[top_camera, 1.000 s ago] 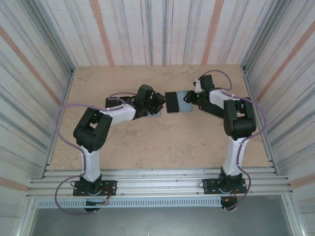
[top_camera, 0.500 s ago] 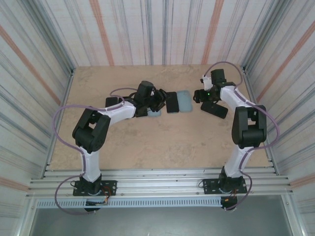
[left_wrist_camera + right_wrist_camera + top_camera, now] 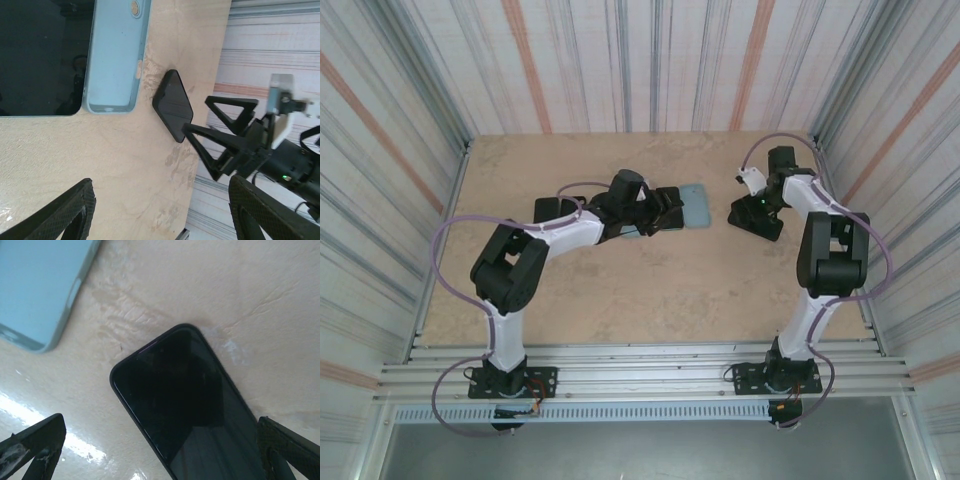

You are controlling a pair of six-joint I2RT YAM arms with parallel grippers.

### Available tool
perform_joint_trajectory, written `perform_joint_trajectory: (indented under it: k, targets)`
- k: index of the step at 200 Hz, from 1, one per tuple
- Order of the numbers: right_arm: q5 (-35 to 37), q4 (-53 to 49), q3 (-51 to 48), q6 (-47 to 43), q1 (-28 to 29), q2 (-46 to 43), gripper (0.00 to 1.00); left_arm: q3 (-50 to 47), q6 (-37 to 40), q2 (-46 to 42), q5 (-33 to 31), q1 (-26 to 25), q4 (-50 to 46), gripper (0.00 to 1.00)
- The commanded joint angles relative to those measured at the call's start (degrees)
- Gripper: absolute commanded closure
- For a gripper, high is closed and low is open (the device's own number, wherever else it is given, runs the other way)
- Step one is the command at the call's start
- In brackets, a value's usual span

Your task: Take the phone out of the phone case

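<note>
While both arms are stretched over the far half of the desk [image 3: 620,290], the black phone [image 3: 175,385] is seen lying flat on the right side of it, with a glossy black face turned up. It is fully out of the light blue phone case [image 3: 116,55]. The case is laid near the middle of the desk, and bare desk is seen between it and the phone. A dark flat slab [image 3: 40,55] is placed just beside the case, long edge against long edge; whether it is a second phone cannot be told.

The right gripper [image 3: 160,430] is spread wide and is held low over the left end of the phone, with one finger at each side. Nothing is clasped by it. In the left wrist view one of its fingertips is seen very close to the phone's edge, but whether it touches cannot be told. The left gripper [image 3: 161,195] is partly open, with only bare desk between its fingers, and it is pointed towards the case and the slab.
</note>
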Motion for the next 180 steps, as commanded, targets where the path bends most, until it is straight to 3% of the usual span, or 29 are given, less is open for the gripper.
perform_joint_trajectory:
  k: [1,107,180]
  targets:
    - [-0.9,-2.0,1.3,-7.0,-0.6,2.7,0.01,0.6,0.4,-4.1,1.2,0.2,-1.4,0.27]
    - [2.4,-2.2,5.3,-14.1,-2.1,9.6,0.01,0.2,2.6,-5.4,1.8,0.1,-4.1,0.27]
    - [-2.5,-8.9,6.5,-14.2,-3.1,10.3,0.01,0.3,2.9,-5.2,2.2,0.2,-4.0,0.27]
